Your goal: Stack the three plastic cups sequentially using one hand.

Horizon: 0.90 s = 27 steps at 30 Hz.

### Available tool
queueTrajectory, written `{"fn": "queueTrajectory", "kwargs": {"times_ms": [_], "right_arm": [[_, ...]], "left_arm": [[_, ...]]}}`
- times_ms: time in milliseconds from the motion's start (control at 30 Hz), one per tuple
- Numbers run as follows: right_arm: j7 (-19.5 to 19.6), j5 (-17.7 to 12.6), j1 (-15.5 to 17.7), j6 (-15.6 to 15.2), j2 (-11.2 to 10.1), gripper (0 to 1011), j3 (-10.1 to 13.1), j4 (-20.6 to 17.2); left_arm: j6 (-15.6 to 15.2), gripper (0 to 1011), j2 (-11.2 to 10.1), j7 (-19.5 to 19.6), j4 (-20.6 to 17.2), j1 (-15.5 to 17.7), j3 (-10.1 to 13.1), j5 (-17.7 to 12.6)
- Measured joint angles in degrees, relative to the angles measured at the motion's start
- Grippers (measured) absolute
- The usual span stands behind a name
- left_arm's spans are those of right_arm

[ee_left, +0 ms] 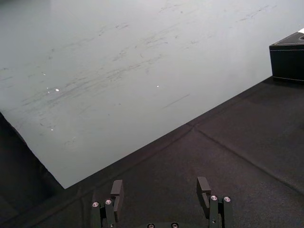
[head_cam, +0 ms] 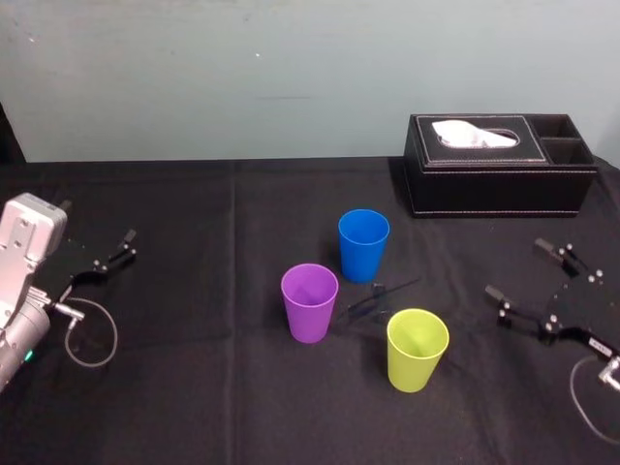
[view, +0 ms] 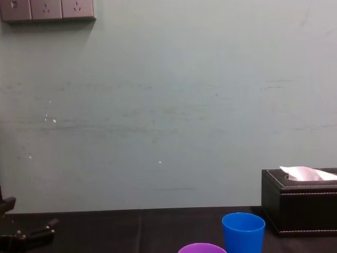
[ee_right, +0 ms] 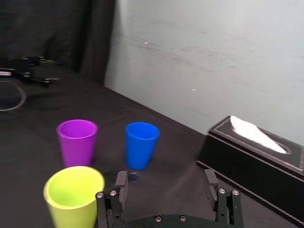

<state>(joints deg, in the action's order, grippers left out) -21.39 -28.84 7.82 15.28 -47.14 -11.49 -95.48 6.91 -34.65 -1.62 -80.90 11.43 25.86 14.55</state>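
Three cups stand upright and apart in the middle of the black table: the blue cup (head_cam: 363, 243) farthest back, the purple cup (head_cam: 310, 301) to its front left, the yellow-green cup (head_cam: 417, 348) nearest, to the front right. The same blue cup (ee_right: 141, 144), purple cup (ee_right: 77, 141) and yellow-green cup (ee_right: 74, 196) appear in the right wrist view. My right gripper (head_cam: 523, 272) hovers open to the right of the yellow-green cup, holding nothing; its fingers (ee_right: 120, 184) are spread wide. My left gripper (head_cam: 108, 259) rests open at the table's left side, far from the cups.
A black tissue box (head_cam: 499, 165) with a white tissue sits at the back right, behind the right gripper. The wall runs along the table's far edge. Cables loop beside both wrists near the front corners. Bare black cloth (head_cam: 203, 242) lies between the left gripper and the cups.
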Motion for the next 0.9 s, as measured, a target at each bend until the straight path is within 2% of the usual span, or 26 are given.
{"fn": "queueTrajectory", "kwargs": {"times_ms": [367,900], "right_arm": [[-4.3,-0.8,3.3,0.5,-0.6,1004,0.7,-1.0],[-7.9,0.7,5.2,-1.0,1.1,1004,0.1,-1.3]], "left_arm": [[0.0,1010,0.0,0.0,0.0,0.0,0.0,0.0],[0.0,1010,0.0,0.0,0.0,0.0,0.0,0.0]]}}
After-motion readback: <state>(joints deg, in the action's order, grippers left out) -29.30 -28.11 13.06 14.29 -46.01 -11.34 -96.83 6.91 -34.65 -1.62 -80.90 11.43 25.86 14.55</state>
